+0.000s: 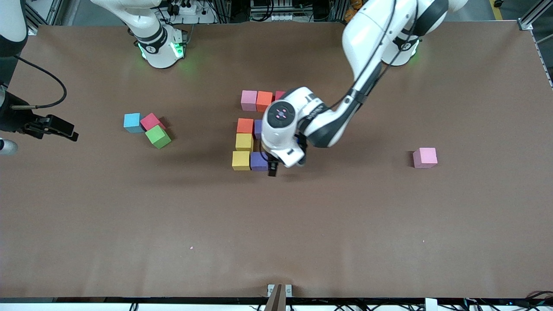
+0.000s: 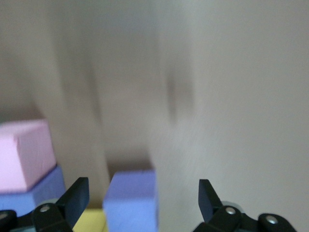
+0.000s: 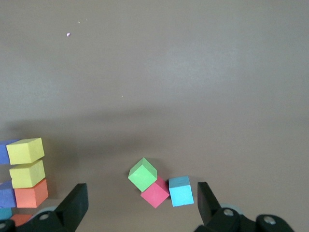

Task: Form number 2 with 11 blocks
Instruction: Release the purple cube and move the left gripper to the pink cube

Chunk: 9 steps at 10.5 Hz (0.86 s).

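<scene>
Over the blocks [image 1: 249,142]: left hand [image 1: 273,169] open | right hand [image 3: 140,205] open, waiting

Fourteen cubes [image 1: 244,141] – four pink [image 1: 425,157], two orange [image 1: 264,100], two yellow [image 1: 241,160], two purple [image 1: 259,161], one red [image 1: 151,121], two blue [image 1: 132,122], one green [image 1: 157,136].

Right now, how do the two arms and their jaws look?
Both arms are glossy white with black joint bands and green lights at the bases. The left gripper has a white body, a round dark-grey cap with pink markings and black jaws. The right gripper is black, with a looping black cable.
</scene>
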### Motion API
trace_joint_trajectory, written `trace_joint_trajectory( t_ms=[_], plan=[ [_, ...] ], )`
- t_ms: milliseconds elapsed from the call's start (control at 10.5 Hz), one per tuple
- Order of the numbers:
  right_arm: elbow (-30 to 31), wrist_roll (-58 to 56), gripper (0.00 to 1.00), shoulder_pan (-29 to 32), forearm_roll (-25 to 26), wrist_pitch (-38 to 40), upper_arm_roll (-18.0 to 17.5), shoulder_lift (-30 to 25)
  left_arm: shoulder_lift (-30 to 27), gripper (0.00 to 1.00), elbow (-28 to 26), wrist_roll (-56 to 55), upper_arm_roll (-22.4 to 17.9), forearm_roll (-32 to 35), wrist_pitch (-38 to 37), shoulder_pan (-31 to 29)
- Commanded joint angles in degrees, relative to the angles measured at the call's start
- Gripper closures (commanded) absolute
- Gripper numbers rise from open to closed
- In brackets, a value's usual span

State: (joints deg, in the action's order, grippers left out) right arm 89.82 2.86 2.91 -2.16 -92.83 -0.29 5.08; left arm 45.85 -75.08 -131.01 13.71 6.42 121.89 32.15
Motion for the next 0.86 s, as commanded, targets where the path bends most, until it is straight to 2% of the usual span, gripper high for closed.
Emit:
trace_joint_trajectory(
  t_ms=[0, 190, 571, 762],
  plan=[
    [1.22, -0.48, 0.0, -0.18, -0.04, 0.29, 0.11, 0.63, -9.35, 0.0, -12.94, 3.9, 0.17, -0.71, -0.34, -6.2],
    [1.15, -0.48, 0.0, -0.79, -0.13, -0.5, 0.11, 0.19, -13.49, 0.0, -19.2, 9.17, 0.26, -0.62, 0.1, -12.61],
    [-0.34, -4.06, 0.0, -1.85, -0.05, -2.09, 0.37, 0.72, -23.77, 0.0, -35.36, 15.76, 0.17, -0.62, 8.78, -24.57],
    [-0.26, -4.52, 0.0, -1.77, 0.66, -1.65, 0.46, 0.11, -25.37, 0.0, -39.52, 21.29, 0.17, -0.62, 9.51, -30.45]
  ],
)
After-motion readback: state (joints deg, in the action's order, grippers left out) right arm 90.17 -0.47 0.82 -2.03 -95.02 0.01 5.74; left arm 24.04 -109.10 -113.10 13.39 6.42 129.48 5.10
